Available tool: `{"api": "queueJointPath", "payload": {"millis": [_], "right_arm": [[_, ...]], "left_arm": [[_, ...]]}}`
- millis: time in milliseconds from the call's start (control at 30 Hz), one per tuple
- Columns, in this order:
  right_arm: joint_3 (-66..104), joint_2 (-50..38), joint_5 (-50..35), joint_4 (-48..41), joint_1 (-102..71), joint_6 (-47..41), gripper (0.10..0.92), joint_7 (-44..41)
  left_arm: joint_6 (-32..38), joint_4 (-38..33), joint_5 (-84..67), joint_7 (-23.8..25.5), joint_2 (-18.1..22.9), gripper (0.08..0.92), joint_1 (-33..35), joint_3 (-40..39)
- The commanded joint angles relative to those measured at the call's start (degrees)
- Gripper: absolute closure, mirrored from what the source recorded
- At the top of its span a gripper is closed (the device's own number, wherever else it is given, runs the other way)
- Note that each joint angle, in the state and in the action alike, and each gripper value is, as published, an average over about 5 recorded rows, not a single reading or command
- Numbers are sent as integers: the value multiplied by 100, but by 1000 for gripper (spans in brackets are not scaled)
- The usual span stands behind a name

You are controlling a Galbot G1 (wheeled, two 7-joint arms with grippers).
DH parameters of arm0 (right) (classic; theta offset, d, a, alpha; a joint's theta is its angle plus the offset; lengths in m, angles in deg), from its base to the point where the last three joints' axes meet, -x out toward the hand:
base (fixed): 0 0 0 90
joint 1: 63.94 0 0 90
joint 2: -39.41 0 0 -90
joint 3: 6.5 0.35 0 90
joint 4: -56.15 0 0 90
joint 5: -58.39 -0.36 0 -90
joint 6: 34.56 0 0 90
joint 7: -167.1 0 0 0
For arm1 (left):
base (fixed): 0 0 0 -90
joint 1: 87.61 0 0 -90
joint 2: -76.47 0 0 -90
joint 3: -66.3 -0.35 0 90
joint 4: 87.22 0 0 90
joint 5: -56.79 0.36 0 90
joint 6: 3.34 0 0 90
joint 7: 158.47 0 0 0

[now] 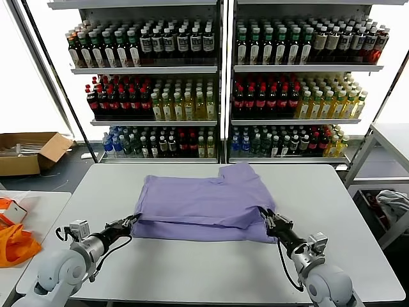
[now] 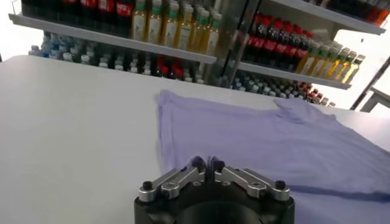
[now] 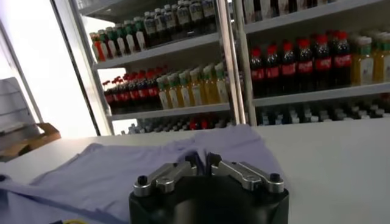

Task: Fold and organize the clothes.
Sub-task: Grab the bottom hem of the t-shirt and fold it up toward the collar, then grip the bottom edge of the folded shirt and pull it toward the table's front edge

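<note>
The lavender T-shirt (image 1: 204,201) lies at the centre of the grey table (image 1: 211,268), folded over on itself with the plain side up; one sleeve juts toward 12 o'clock near the far edge of the table, and the doubled near hem runs across the table from 9 to 3 o'clock. The left gripper (image 1: 130,223) sits low over the table at the shirt's 8 o'clock corner, its tips at the hem; in the left wrist view its jaws (image 2: 205,163) stand nearly together with only a narrow gap, and whether any cloth lies between them cannot be told. The right gripper (image 1: 269,219) sits at the shirt's 4 o'clock corner, tips against the folded edge; in the right wrist view its fingers (image 3: 203,159) likewise stand close together, slightly parted, and a hold on the fabric cannot be confirmed. Beyond the table at 12 o'clock stand shelves of bottles (image 1: 223,83). At 9 o'clock a bright orange fabric (image 1: 14,243) lies on a side table, with a cardboard box (image 1: 29,150) on the floor at 10 o'clock.
</note>
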Motion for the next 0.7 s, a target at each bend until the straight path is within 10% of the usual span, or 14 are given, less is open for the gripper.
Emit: {"api": "queueJointPath", "payload": {"millis": [33, 400, 700], "right_arm": [[222, 95, 430, 162, -228, -220, 530, 473], [857, 117, 763, 759, -1681, -226, 229, 1020], [630, 202, 501, 765, -1841, -321, 202, 948]], "left_arm": [[74, 5, -39, -51, 3, 753, 281, 291], [249, -381, -29, -101, 129, 442, 1412, 687], [265, -101, 162, -148, 405, 204, 1152, 480]]}}
